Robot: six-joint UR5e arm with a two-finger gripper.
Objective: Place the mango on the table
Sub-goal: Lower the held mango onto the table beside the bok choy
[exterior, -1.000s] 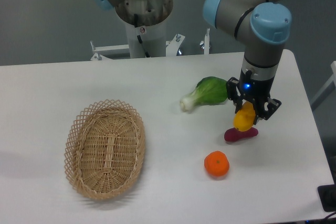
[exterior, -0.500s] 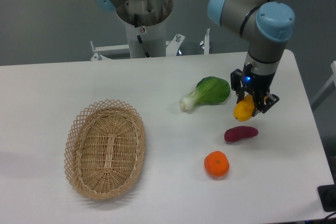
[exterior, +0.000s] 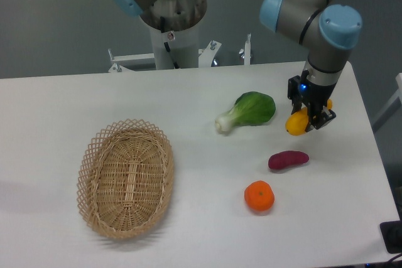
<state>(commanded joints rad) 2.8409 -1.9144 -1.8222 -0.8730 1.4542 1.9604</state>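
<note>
The yellow-orange mango (exterior: 296, 123) is held in my gripper (exterior: 308, 120), which is shut on it. It hangs above the white table (exterior: 207, 218), to the right of the green leafy vegetable (exterior: 249, 110) and above and behind the purple sweet potato (exterior: 288, 160). The gripper's fingers hide part of the mango.
An orange tangerine (exterior: 259, 196) lies in front of the sweet potato. An oval wicker basket (exterior: 126, 177) stands at the left of the table. The arm's base column (exterior: 171, 32) stands behind the table's far edge. The table's right edge is near the gripper.
My gripper has moved down and back with the mango, away from the sweet potato, towards the table's far edge.
</note>
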